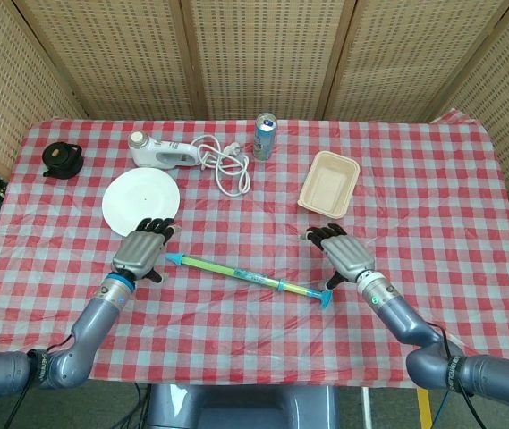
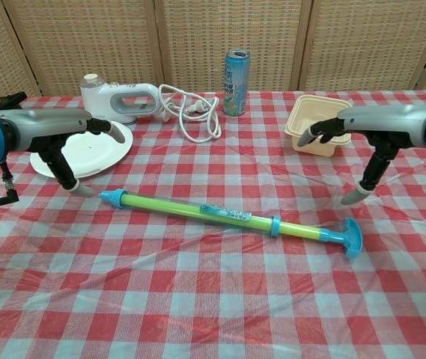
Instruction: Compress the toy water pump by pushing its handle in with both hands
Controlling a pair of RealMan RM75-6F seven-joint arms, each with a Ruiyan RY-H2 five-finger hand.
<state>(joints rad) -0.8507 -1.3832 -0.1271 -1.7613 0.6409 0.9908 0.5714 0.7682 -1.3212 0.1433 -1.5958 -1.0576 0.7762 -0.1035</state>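
The toy water pump (image 1: pixel 236 271) (image 2: pixel 205 212) lies flat on the checked cloth, a green tube with a blue nozzle at its left end and a blue T-handle (image 2: pixel 351 238) at its right end. A short stretch of rod shows between tube and handle. My left hand (image 1: pixel 142 248) (image 2: pixel 52 138) hovers open just left of the nozzle, fingers spread and pointing forward, holding nothing. My right hand (image 1: pixel 341 254) (image 2: pixel 377 134) is open above and right of the handle, apart from it.
A white plate (image 1: pixel 142 198) sits behind the left hand. Further back are a white handheld appliance with a coiled cord (image 1: pixel 160 152), a drinks can (image 1: pixel 265 136), a beige food container (image 1: pixel 329 183) and a black object (image 1: pixel 62 159) at the far left.
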